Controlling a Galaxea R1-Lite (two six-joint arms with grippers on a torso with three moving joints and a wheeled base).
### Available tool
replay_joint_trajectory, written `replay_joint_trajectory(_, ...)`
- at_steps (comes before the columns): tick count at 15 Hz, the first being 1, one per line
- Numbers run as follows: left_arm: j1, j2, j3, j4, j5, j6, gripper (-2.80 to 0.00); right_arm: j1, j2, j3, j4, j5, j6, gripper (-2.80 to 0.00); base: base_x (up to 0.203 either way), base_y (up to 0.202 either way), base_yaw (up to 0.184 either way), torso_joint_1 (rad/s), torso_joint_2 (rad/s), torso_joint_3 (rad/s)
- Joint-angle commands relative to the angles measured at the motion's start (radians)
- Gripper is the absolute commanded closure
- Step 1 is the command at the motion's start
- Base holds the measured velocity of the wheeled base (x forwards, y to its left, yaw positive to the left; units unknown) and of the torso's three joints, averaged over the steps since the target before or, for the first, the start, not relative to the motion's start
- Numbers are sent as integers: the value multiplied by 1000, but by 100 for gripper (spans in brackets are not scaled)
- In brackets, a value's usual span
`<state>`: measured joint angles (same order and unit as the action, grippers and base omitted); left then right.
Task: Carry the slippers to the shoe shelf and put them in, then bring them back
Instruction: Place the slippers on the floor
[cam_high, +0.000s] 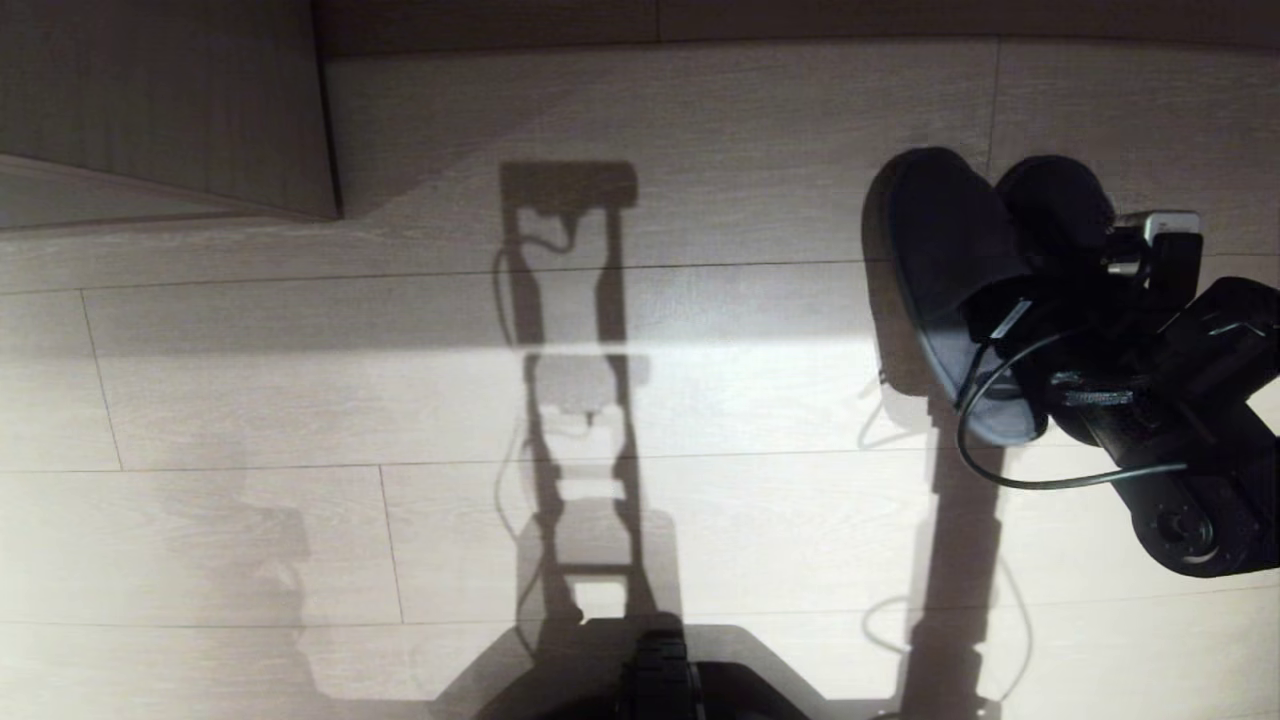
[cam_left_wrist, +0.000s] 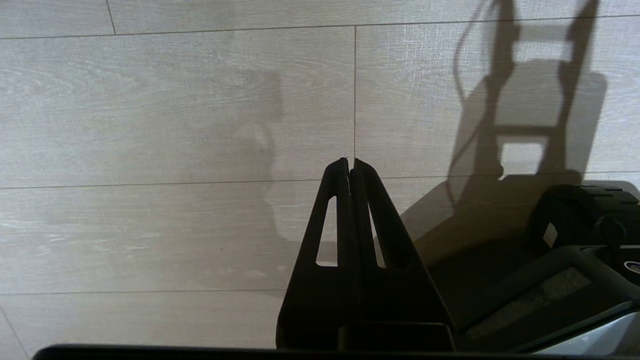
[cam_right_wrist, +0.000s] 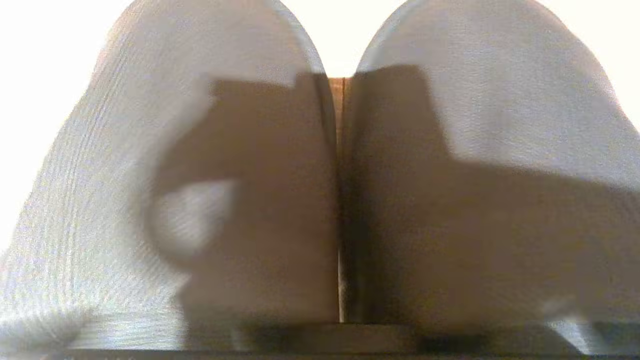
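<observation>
Slippers (cam_high: 950, 270) are at the right side of the head view, a dark pair side by side held just above the pale plank floor (cam_high: 250, 400), with the right arm (cam_high: 1190, 420) reaching in over them from the right edge. The right hand itself is hidden among the arm and the slippers there, and the right wrist view shows only the two ribbed grey soles or insoles (cam_right_wrist: 100, 175) filling the frame with a thin gap between them, so I cannot tell how far that hand is open. A brown wood panel (cam_high: 170, 100) stands at the far left corner of the head view, well apart from the slippers. The left hand (cam_left_wrist: 350, 167) hangs over bare floor near the base (cam_left_wrist: 575, 250), its fingers (cam_left_wrist: 330, 225) pressed together on nothing.
</observation>
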<state>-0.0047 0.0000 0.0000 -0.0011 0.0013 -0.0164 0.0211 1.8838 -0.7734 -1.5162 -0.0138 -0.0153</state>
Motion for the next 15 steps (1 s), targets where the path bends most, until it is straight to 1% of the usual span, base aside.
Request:
replay_joint_trajectory(1, 0, 0, 2, 0, 0, 0, 0, 0, 12, 3, -4, -3, -4, -280, 0, 0, 0, 0, 0, 0)
replay_joint_trajectory(7, 0, 0, 2, 0, 0, 0, 0, 0, 24, 92, -4, -2, -20, -280, 0, 0, 0, 0, 0, 0)
replay_joint_trajectory(9, 0, 0, 2, 0, 0, 0, 0, 0, 11, 131, -3, -3, -39, -280, 0, 0, 0, 0, 0, 0)
replay_joint_trajectory(13, 0, -2, 2, 0, 0, 0, 0, -3, -39, 177, 5, -6, -52, -280, 0, 0, 0, 0, 0, 0)
replay_joint_trajectory(15, 0, -2, 2, 0, 0, 0, 0, -7, -47, 194, 76, -8, -62, -280, 0, 0, 0, 0, 0, 0)
